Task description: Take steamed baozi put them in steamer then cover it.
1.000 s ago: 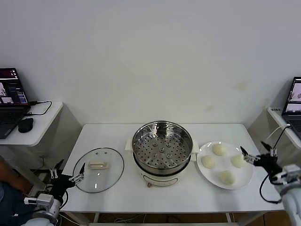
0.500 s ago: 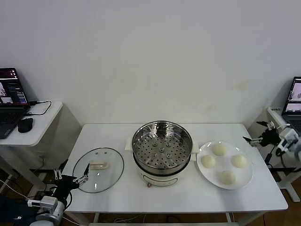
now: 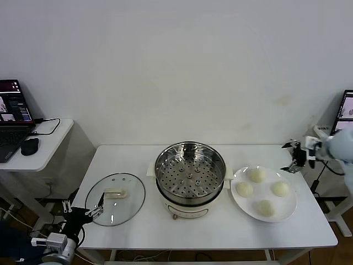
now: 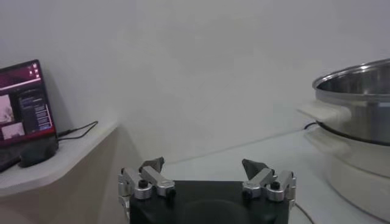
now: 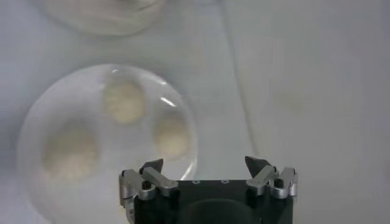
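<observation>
So your steamer stands open in the middle of the table, its perforated tray bare, well apart from both grippers; that leaves it free to load from either side. It is a shiny steel pot on a white base with white side handles.

Your cover lies flat on the table just ahead of the left gripper, which waits raised at the table's near corner with its jaws spread wide and empty. Clear glass, metal rim, cream oblong handle in the centre.

Below and just inward of your right gripper sits the white plate, kept beside the steamer for a short carry. That gripper hangs above the table's far right edge, jaws wide, holding nothing.

On the plate rest the four steamed baozi, small, round, smooth and cream-white, each apart from the others.
</observation>
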